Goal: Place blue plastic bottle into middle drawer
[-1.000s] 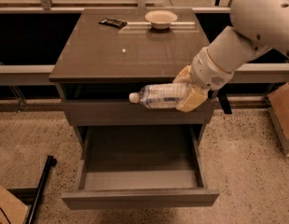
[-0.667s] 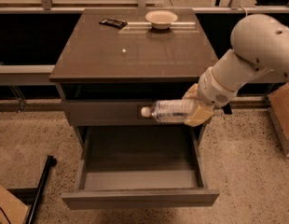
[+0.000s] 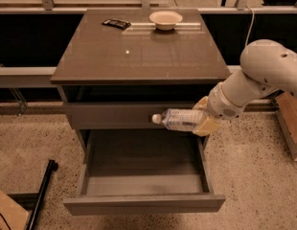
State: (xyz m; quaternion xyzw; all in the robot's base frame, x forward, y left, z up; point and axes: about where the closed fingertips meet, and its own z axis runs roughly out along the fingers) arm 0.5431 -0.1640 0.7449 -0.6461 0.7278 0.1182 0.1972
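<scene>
The blue plastic bottle (image 3: 179, 120) is clear with a white cap and lies on its side, cap pointing left. My gripper (image 3: 204, 116) is shut on its base end and holds it in the air in front of the upper drawer front (image 3: 115, 115), above the back right part of the middle drawer (image 3: 143, 202). The middle drawer is pulled out wide and its deep grey box interior is bare. The white arm comes in from the right.
A beige round bowl (image 3: 165, 19) and a small dark packet (image 3: 116, 24) sit at the back of the cabinet top (image 3: 139, 56). A black pole (image 3: 40, 195) lies on the speckled floor at left. A cardboard box (image 3: 288, 119) stands at right.
My gripper and the bottle have moved right and lower, from beside the cabinet top's front edge down to the upper drawer front, over the open drawer.
</scene>
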